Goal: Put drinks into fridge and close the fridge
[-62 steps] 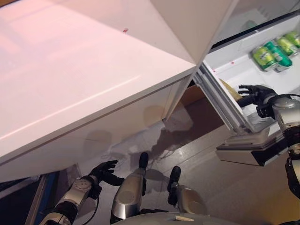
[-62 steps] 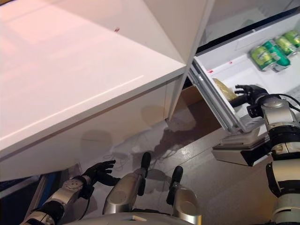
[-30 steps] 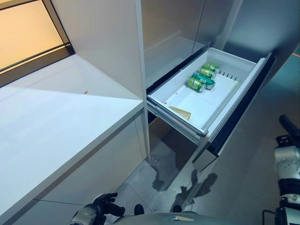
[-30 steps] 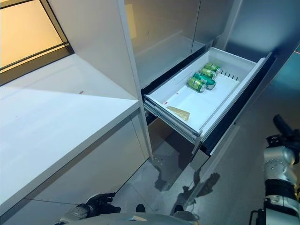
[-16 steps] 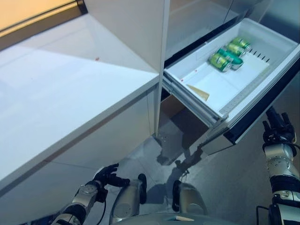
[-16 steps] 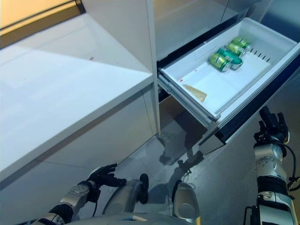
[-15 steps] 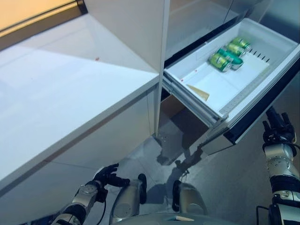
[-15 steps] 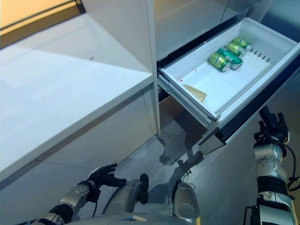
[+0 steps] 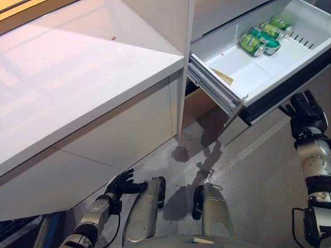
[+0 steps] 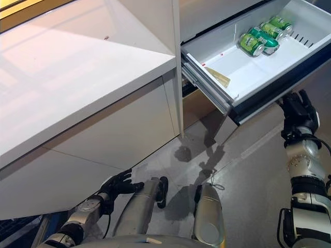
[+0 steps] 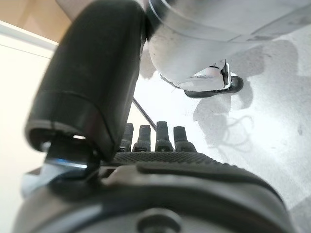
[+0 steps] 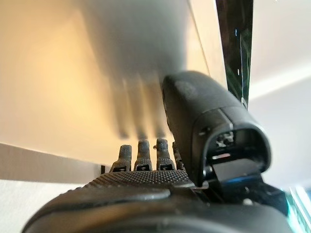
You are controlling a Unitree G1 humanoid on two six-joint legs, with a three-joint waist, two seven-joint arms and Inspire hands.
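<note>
The fridge's white drawer (image 9: 248,72) stands pulled out at the upper right. Green cans (image 9: 261,39) lie together at its far end, and a tan scrap (image 10: 218,77) lies near its near end. My right hand (image 9: 306,111) is open, fingers straight, raised against the drawer's dark front panel (image 10: 269,90). In the right wrist view its fingers (image 12: 146,155) point at the glossy panel from very close; I cannot tell whether they touch it. My left hand (image 9: 120,184) hangs open and empty low by the floor, and its fingers (image 11: 155,138) are straight.
A wide white counter (image 9: 77,77) fills the left, with white cabinet fronts (image 10: 103,144) below it. A tall white cabinet side (image 9: 170,20) stands between the counter and the drawer. The grey floor (image 9: 258,170) lies below the drawer.
The camera has tilted, so the whole scene has shifted. My right hand has risen from below the drawer up to its dark front panel. The cans lie as before.
</note>
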